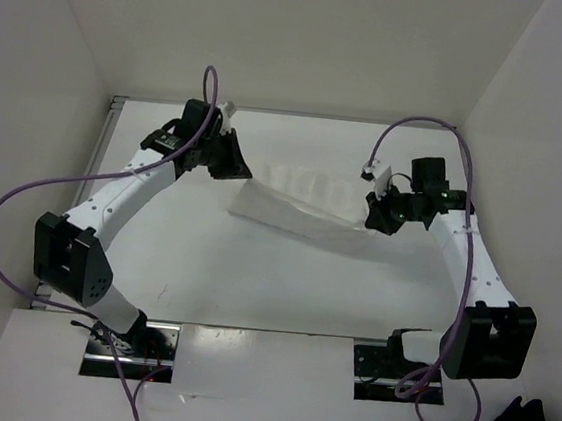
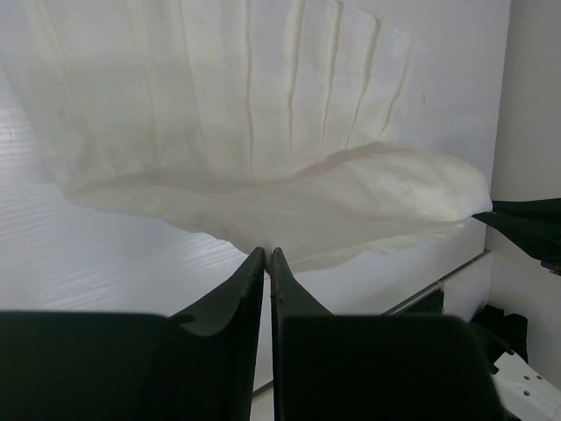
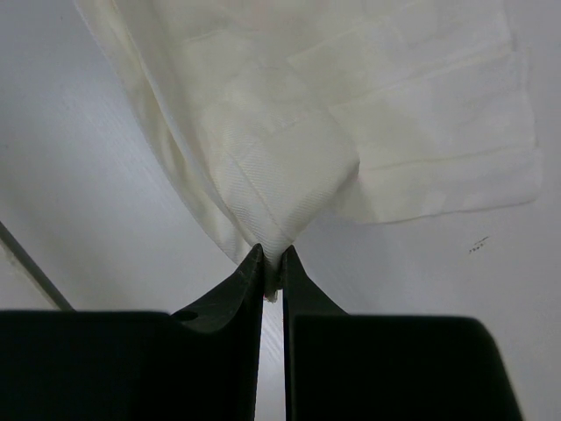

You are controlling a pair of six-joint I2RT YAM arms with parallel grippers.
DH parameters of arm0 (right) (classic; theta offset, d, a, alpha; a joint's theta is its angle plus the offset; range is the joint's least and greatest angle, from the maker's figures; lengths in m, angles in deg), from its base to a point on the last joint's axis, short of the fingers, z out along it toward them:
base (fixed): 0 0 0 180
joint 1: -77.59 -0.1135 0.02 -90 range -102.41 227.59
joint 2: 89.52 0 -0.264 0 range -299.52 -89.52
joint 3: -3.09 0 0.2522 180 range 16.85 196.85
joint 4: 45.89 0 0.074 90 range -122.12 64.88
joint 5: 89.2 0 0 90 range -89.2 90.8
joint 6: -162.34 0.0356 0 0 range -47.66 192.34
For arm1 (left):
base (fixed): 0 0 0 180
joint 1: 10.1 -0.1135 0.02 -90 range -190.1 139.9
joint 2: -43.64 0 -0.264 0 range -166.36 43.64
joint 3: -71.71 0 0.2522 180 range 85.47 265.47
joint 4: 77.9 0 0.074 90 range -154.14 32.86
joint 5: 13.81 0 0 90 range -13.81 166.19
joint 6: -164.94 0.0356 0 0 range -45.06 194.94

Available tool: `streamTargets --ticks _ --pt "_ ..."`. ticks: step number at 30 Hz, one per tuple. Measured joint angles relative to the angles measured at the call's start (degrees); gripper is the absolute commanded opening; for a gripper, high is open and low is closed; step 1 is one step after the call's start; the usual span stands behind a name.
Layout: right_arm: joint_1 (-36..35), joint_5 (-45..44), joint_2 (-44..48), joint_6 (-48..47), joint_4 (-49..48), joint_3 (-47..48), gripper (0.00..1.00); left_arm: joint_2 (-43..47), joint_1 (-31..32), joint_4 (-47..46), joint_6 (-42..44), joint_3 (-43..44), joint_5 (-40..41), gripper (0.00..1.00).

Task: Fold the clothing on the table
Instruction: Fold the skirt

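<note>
While the cloth (image 1: pixel 301 208) spans the gap between the arms: it stretches across the middle of the worktop (image 1: pixel 253 288), one end toward each arm, ribbed stripes facing the left wrist camera.
Left end effector (image 2: pixel 268 254): fingers drawn fully together. The cloth's lower edge meets the tips, but a pinch cannot be confirmed.
Right end effector (image 3: pixel 272 259): pressed onto a corner of the cloth, with fabric bunched at the tips and fanning out beyond them.
Cloth condition: loosely doubled, a lower layer billowing beneath the upper one. Edges are not aligned.
Step in hand: judged to be drawing one edge across to form a fold, or spreading the cloth ready for one. The fold is not yet laid.
Next move calls for: confirming the left hold, then moving both arms together at matched height and even tension so the carried edge lands square on the layer below.
Risk: thin fabric may slip at the left tips and leave a skewed fold.
</note>
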Motion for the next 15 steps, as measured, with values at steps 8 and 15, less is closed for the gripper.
streamTargets --ticks 8,15 --pt "5.2 7.5 -11.5 0.9 0.3 4.7 0.0 -6.8 -0.4 0.6 1.3 6.6 -0.1 0.12" --pt "7.6 15.3 -23.5 6.3 -0.4 19.0 0.0 -18.5 -3.8 2.4 1.7 23.4 -1.0 0.1"
